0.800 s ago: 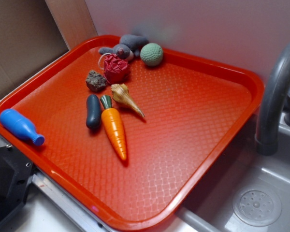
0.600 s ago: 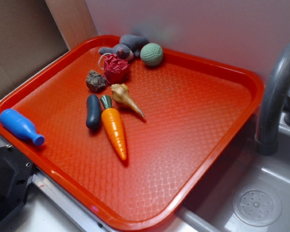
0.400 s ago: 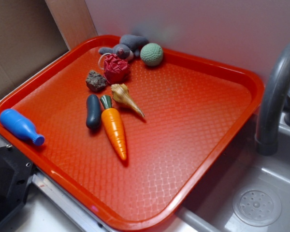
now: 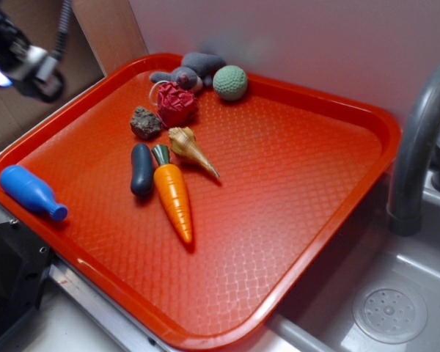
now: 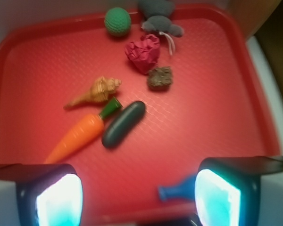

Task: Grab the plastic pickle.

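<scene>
Red tray (image 4: 293, 176) holds the plastic pickle (image 4: 141, 169), smooth dark oblong; gripper (image 5: 137, 197) spread wide.

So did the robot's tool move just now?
Yes. The tool has come into the exterior view at the top left, above the tray's left edge; earlier it was out of sight there.

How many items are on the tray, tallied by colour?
Red: 1, paper ball
Green: 2, ball, pickle
Grey: 1, mouse
Brown: 1, rock
Tan: 1, shell
Orange: 1, carrot
Blue: 1, bottle
Total: 8
</scene>
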`<state>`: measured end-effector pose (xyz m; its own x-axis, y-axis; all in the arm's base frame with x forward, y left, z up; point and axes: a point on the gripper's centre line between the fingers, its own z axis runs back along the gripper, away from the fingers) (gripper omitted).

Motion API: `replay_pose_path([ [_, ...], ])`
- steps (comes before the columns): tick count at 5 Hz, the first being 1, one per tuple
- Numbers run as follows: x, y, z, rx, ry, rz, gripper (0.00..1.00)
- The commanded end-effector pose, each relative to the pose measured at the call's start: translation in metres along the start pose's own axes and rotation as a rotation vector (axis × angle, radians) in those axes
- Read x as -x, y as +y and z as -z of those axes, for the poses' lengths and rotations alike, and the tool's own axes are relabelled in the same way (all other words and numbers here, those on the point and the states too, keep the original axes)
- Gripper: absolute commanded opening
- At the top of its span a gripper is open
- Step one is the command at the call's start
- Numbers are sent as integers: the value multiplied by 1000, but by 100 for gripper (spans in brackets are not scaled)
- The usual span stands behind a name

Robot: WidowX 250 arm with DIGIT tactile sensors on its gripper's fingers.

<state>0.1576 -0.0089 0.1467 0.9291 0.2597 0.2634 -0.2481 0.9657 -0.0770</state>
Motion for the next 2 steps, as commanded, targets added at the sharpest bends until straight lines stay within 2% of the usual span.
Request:
replay_pose_path([
  [1,-6,-14,50,-55,15,160,100],
  [2,11,-21,69,-107,140,308,100],
])
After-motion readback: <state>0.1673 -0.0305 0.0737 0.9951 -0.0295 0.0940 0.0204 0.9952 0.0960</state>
